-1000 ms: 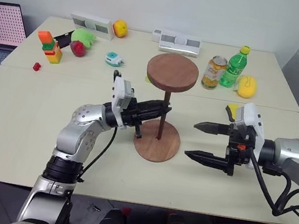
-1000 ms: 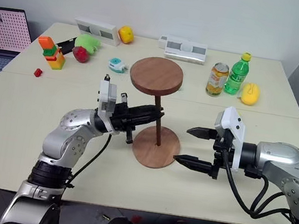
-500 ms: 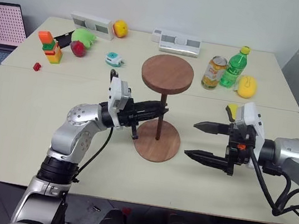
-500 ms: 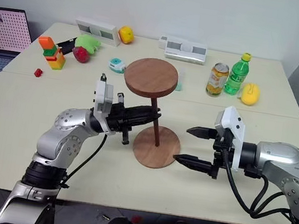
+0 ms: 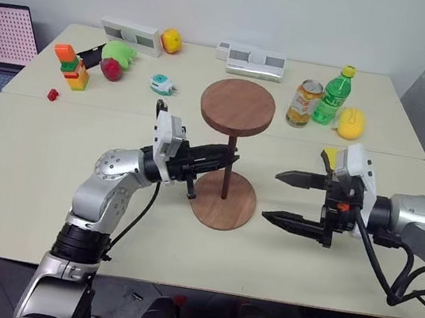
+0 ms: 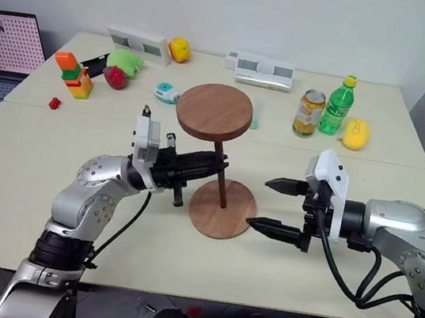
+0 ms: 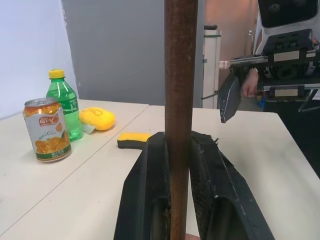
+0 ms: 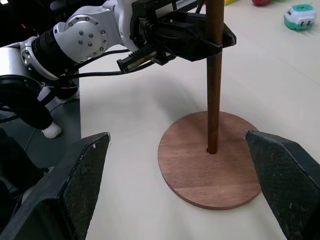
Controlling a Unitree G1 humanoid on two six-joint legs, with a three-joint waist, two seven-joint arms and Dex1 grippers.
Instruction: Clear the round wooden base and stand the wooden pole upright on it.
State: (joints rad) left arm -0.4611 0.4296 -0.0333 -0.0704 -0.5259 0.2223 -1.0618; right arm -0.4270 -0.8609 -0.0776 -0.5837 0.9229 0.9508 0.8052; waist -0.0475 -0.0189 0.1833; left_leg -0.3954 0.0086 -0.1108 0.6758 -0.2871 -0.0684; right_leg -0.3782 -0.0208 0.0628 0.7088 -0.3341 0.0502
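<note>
From the head views, the left tool is clamped on the shaft of the wooden pole, whose foot sits at the middle of the round wooden base on the desk. The base carries nothing else. The pole leans slightly, its disc head off to one side of its foot. The right tool hangs just beside the base with its fingers wide apart, holding nothing. If the left tool lets go while the pole leans, the heavy head will likely tip it over; a sideways pull on release could also drag the light base across the desk.

In the left wrist view, the two black fingers squeeze the pole from both sides, and the can, bottle and sponge stand well beyond. A falling pole might reach them.

In the right wrist view, the pole's foot meets the base's centre hole, yet how deep it is seated I cannot tell. A shallow seat would leave it loose. The open right tool could brace the base's rim, but a clumsy approach could nudge it.
</note>
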